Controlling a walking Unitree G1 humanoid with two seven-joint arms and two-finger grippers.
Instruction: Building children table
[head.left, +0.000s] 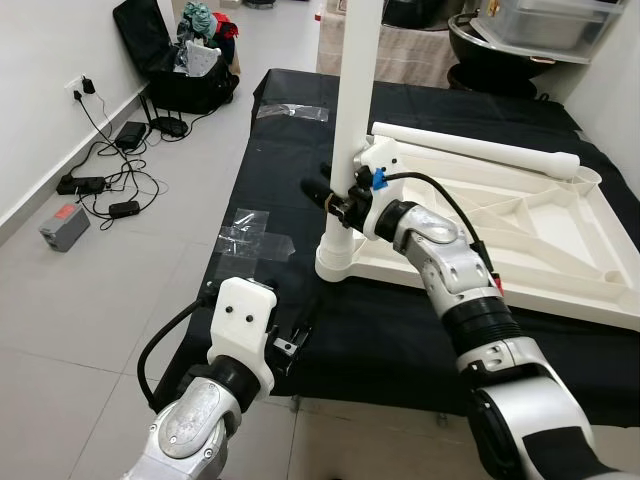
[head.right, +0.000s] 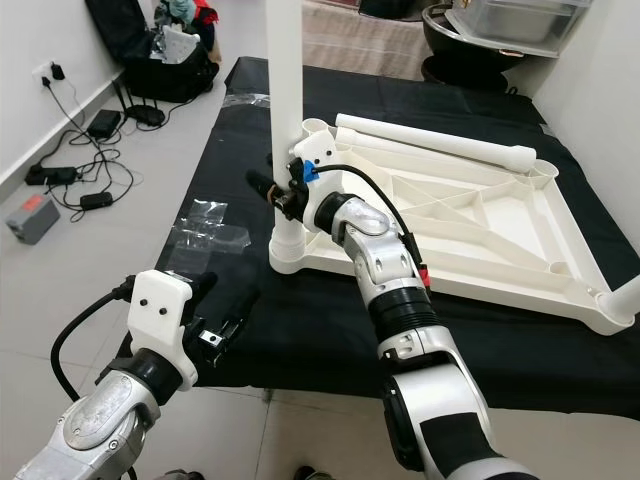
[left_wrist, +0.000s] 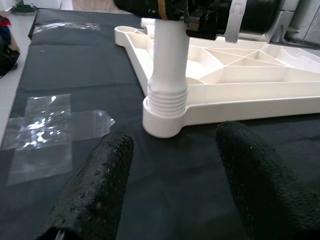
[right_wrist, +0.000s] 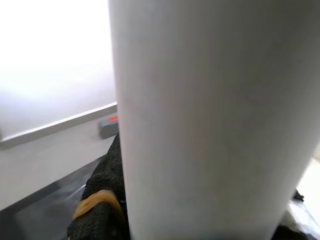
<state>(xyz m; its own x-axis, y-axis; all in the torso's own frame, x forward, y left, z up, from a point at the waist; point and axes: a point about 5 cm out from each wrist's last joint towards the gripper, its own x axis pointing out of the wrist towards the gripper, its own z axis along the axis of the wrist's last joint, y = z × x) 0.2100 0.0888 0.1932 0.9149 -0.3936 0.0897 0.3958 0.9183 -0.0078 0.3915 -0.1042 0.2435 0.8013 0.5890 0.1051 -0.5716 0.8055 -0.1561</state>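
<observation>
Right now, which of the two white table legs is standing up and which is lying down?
The leg gripped by the right gripper stands upright in the corner socket of the upturned tabletop. The other leg lies flat across its far edge.

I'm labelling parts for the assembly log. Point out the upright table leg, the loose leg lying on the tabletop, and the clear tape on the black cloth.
upright table leg (head.left: 358, 90), left eye view, mid shaft.
loose leg (head.left: 470, 147), left eye view, mid length.
clear tape (left_wrist: 50, 127), left wrist view, centre of patch.

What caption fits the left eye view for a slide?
Right gripper grips an upright white leg in the upturned tabletop's corner socket.
</observation>
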